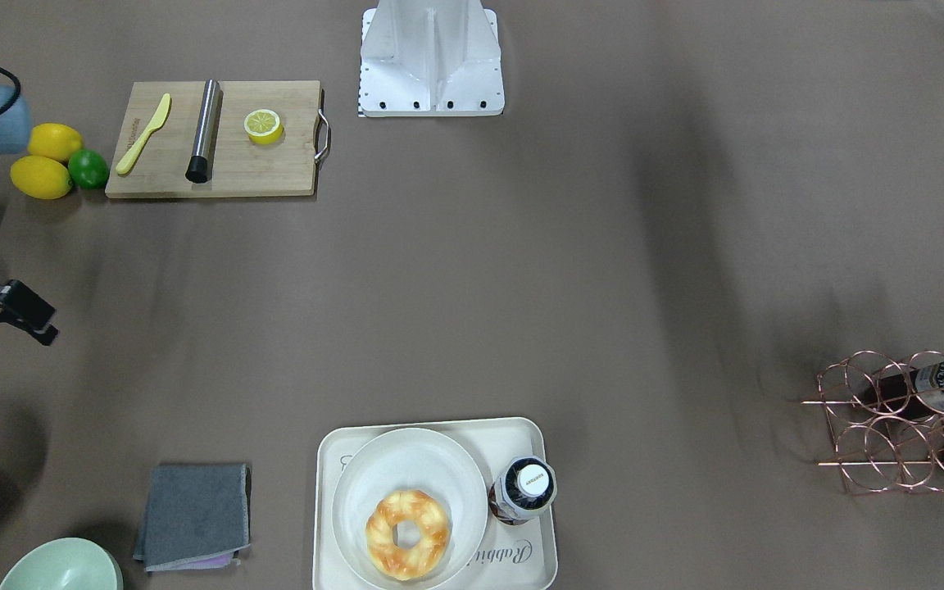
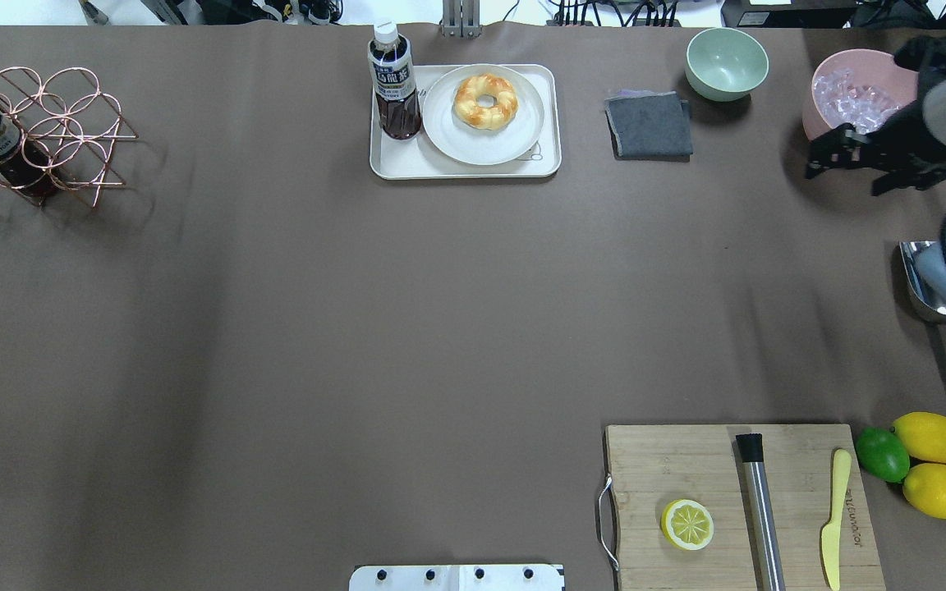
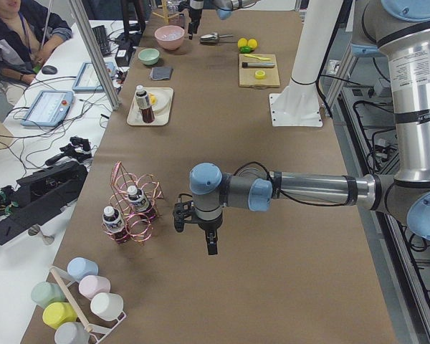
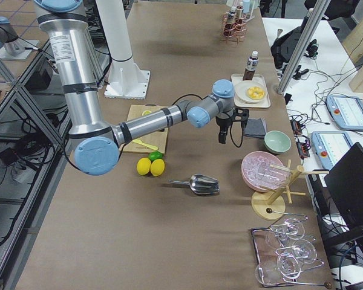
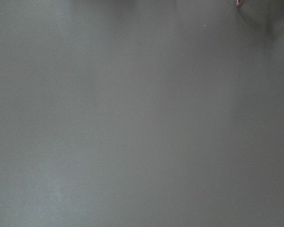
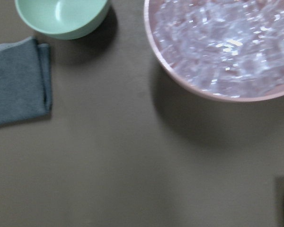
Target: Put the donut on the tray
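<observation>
— Where is the right gripper?
— Upper right of the overhead view, hanging over the table just below the pink bowl in the frame. Its fingers stand wide apart with nothing between them.

— And the left gripper?
— It shows clearly only in the left side view, at the centre of the frame. It points down over the table beside the rack. I cannot tell whether its fingers are wide or narrow. Its wrist camera shows bare table.

— What lies around the right one?
— Its wrist camera has the pink bowl at upper right, the green bowl at upper left and the cloth at the left edge. In the overhead view a scoop lies below it, by the right edge.

— The donut?
— Top centre of the overhead view, well apart from both grippers. It lies flat on the plate, and the plate sits in the right part of the tray. A bottle stands upright in the tray's left part, just beside the plate.

— Anything further out?
— At lower right is the board, carrying a lemon half, a metal rod and a yellow knife. To its right, two lemons and a lime sit bunched together.
</observation>
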Available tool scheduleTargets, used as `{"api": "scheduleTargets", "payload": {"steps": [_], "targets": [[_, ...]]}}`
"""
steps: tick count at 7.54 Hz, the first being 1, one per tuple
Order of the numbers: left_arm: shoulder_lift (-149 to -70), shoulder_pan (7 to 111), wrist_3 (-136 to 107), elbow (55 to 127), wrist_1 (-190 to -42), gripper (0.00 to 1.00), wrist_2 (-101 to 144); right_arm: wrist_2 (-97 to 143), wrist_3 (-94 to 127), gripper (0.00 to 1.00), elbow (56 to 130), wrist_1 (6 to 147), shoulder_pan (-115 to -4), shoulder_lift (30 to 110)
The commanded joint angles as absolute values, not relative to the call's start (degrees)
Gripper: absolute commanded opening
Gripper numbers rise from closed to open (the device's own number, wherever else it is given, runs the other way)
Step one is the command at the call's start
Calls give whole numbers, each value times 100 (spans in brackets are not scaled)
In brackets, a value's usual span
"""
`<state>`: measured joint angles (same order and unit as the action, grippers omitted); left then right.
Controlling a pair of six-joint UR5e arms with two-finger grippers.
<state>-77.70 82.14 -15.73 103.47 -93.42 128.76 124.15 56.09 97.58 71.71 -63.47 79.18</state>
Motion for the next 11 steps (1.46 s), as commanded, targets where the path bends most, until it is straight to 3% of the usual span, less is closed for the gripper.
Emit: {"api": "scheduleTargets", "payload": {"steps": [1,5,11], "targets": [[-7770,8183,-1573,10354,-9334,98,12998,12884,3261,100,9818,7189,-7493,9032],[-7770,8183,-1582,10354,-9325,98,13078,12788,-523,100,9791,9339,-8857,9237],[-7770,8165,-1573,10327,-9334,98,13078,13395,-483,100,9571,9572,-8903,9413]]}}
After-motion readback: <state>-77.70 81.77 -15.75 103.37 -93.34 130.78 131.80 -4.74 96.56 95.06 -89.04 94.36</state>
